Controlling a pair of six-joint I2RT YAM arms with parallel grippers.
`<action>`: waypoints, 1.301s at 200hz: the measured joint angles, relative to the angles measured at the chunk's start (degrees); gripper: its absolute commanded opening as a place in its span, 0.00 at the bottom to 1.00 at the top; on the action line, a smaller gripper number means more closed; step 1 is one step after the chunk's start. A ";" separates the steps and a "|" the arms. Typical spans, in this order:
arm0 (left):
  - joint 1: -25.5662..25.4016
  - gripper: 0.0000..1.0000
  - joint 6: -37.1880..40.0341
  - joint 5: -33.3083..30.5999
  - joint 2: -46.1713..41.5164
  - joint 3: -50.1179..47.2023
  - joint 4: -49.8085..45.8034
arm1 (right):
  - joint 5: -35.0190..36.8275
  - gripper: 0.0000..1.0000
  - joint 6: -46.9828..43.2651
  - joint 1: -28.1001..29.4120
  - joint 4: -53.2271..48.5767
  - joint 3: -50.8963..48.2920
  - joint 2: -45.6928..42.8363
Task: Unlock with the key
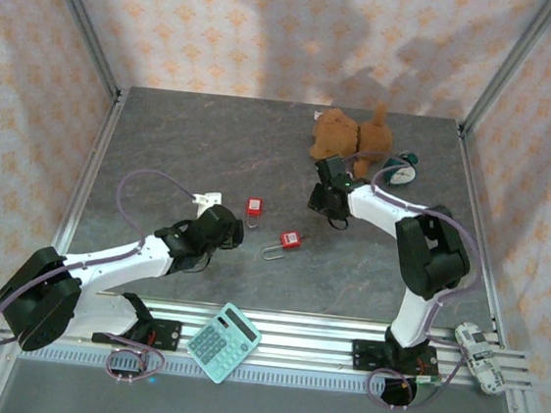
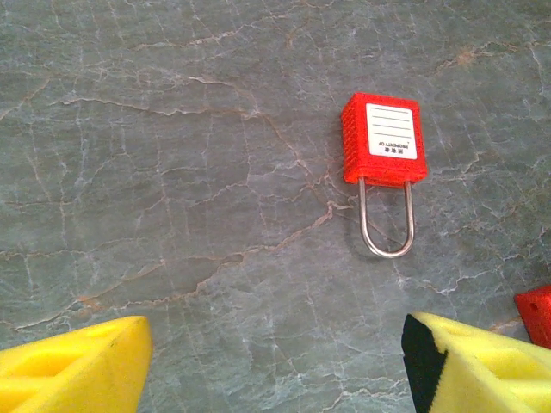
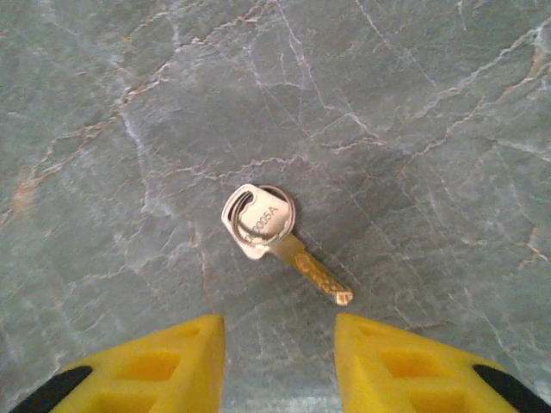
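Right gripper (image 3: 280, 335) hovers with fingers spread, pinching nothing. The key (image 3: 277, 239) lies flat on the table (image 3: 103, 103) just ahead of its tips. Left gripper (image 2: 275, 344) is spread wide and empty, with the red padlock (image 2: 383, 140) ahead to its right. The key is not picked up and the padlock looks closed, so nearly everything seems left to do.

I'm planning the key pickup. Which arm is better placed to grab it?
Right. The key lies on the table just ahead of the right hand, whose jaws stand open. The left hand hovers open over a red padlock instead.
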 measured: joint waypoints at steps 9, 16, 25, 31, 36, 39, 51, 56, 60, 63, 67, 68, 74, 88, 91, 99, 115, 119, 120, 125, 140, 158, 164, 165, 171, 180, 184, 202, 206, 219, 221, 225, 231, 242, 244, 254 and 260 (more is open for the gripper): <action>0.00 0.78 0.00 -0.02 -0.09 0.00 0.00 | 0.02 0.37 0.31 -0.09 -0.09 1.14 1.16; 0.00 0.78 0.02 -0.04 -0.22 0.00 0.00 | 0.00 0.36 0.52 -0.26 -0.04 1.86 1.86; 0.00 0.78 0.00 -0.07 -0.50 -0.02 0.00 | 0.00 0.33 0.74 -0.35 0.20 2.51 2.71; 0.00 0.78 0.00 -0.11 -0.70 -0.02 0.00 | 0.02 0.31 0.79 -0.44 0.39 2.71 3.10; 0.00 0.78 0.00 -0.13 -0.87 -0.04 0.02 | 0.04 0.29 1.05 -0.46 0.42 2.89 3.43; 0.00 0.78 0.00 -0.17 -0.98 -0.07 0.00 | 0.04 0.28 1.05 -0.46 0.42 2.99 3.67; 0.00 0.78 0.02 -0.24 -1.31 -0.15 0.04 | 0.07 0.26 0.96 -0.55 0.39 3.21 4.31; 0.00 0.78 0.02 -0.24 -1.40 -0.20 0.04 | 0.11 0.25 1.07 -0.55 0.35 3.39 4.61; 0.00 0.78 0.02 -0.24 -1.40 -0.24 0.04 | 0.11 0.23 0.96 -0.55 0.31 3.54 4.83; 0.00 0.78 0.02 -0.24 -1.40 -0.26 0.04 | 0.13 0.22 0.90 -0.55 0.31 3.74 5.09; 0.00 0.78 0.02 -0.24 -1.40 -0.31 0.04 | 0.24 0.20 0.94 -0.55 0.31 3.98 5.38; 0.00 0.78 0.02 -0.24 -1.40 -0.31 0.04 | 0.24 0.19 0.94 -0.55 0.33 4.02 5.42; 0.00 0.78 0.02 -0.24 -1.40 -0.31 0.02 | 0.39 0.16 0.85 -0.55 0.42 4.33 5.73; 0.00 0.78 0.02 -0.24 -1.40 -0.31 0.04 | 0.72 0.09 0.50 -0.55 0.48 4.68 5.81; 0.00 0.78 0.02 -0.24 -1.38 -0.33 0.07 | 0.81 0.08 0.11 -0.55 0.48 4.74 5.81; 0.00 0.78 0.02 -0.24 -1.29 -0.39 0.13 | 0.98 0.06 0.07 -0.55 0.57 4.79 5.81; 0.00 0.78 0.00 -0.22 -0.94 -0.66 0.44 | 1.38 0.03 -0.46 -0.57 0.46 4.79 5.81; 0.00 0.78 0.00 -0.24 -0.76 -0.68 0.46 | 1.44 0.02 -0.81 -0.57 0.44 4.79 5.81; 0.00 0.78 0.00 -0.22 -0.70 -0.68 0.48 | 1.46 0.02 -0.76 -0.57 0.39 4.79 5.81; 0.00 0.78 0.00 -0.24 -0.44 -0.68 0.52 | 1.57 0.02 -1.05 -0.57 0.37 4.79 5.81; 0.00 0.78 0.00 -0.22 0.35 -0.68 0.90 | 1.77 0.00 -1.51 -0.55 0.33 4.79 5.81; 0.00 0.78 0.04 -0.22 1.36 -0.68 1.40 | 1.75 0.00 -2.03 -0.57 0.39 4.63 5.68; 0.00 0.78 0.15 -0.22 1.64 -0.68 1.53 | 1.73 0.00 -2.23 -0.57 0.61 4.15 5.40; 0.00 0.78 0.20 -0.22 1.68 -0.68 1.55 | 1.75 0.00 -2.27 -0.57 0.63 4.09 5.35; 0.00 0.78 0.33 -0.20 1.95 -0.68 1.68 | 1.75 0.00 -2.40 -0.57 0.74 3.32 4.79; 0.00 0.78 0.66 -0.20 2.27 -0.68 1.81 | 1.75 0.00 -2.73 -0.55 1.03 1.66 3.43; 0.00 0.78 0.66 -0.20 2.40 -0.68 1.90 | 1.79 0.00 -2.78 -0.57 1.01 0.79 2.62; 0.00 0.78 1.05 -0.13 3.10 -0.66 2.40 | 2.36 0.00 -3.30 -0.55 0.96 -2.45 -0.96; 0.00 0.78 1.05 -0.07 3.37 -0.66 2.58 | 2.67 0.00 -3.48 -0.55 0.81 -2.91 -1.73; 0.00 0.78 1.07 0.02 4.15 -0.61 2.89 | 3.23 0.06 -3.85 -0.57 0.66 -3.45 -3.23; 0.00 0.77 1.05 0.04 4.24 -0.61 2.93 | 3.32 0.08 -3.85 -0.57 0.66 -3.45 -3.41; 0.00 0.78 1.07 0.13 4.52 -0.61 3.04 | 3.37 0.12 -3.87 -0.57 0.74 -3.45 -3.67; 0.00 0.77 1.07 0.22 4.90 -0.55 3.04 | 3.48 0.18 -3.69 -0.57 0.92 -3.43 -3.91; 0.00 0.78 1.07 0.35 5.51 -0.46 3.15 | 3.48 0.26 -3.87 -0.57 1.03 -3.37 -4.00; 0.00 0.78 1.05 0.37 5.57 -0.44 3.15 | 3.45 0.27 -3.32 -0.57 1.07 -3.37 -3.96; 0.00 0.78 1.05 0.46 5.86 -0.37 3.23 | 3.28 0.32 -3.32 -0.57 1.01 -3.28 -3.72; 0.00 0.78 1.05 0.52 5.88 -0.31 3.21 | 3.13 0.35 -2.67 -0.57 1.03 -3.10 -3.45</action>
